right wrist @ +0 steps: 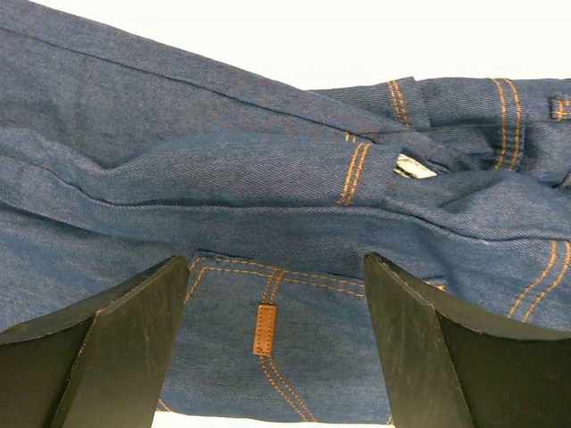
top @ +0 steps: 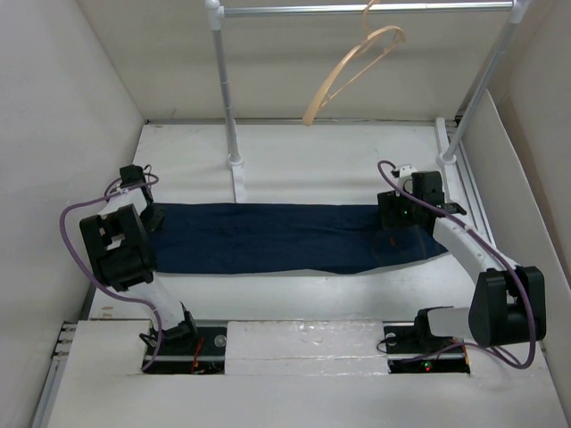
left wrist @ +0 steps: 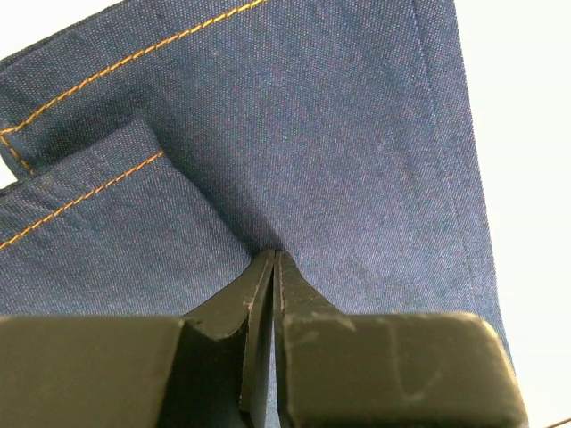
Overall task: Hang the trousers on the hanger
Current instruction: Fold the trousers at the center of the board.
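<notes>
The trousers [top: 268, 236] lie stretched across the table [top: 312, 152], left edge to right. The left gripper [left wrist: 273, 259] pinches their leg end tight; the right gripper [right wrist: 275, 263] gapes wide over the waistband. The hanger [top: 352, 71] hangs above the far edge

One trousers [top: 268, 237], one hanger [top: 353, 71], one rail [top: 357, 10], two claws: left claw [left wrist: 274, 256], right claw [right wrist: 275, 260].

Navy trousers [top: 268, 236] with orange stitching; hanger [top: 330, 78] pale peach, perhaps beige
</notes>
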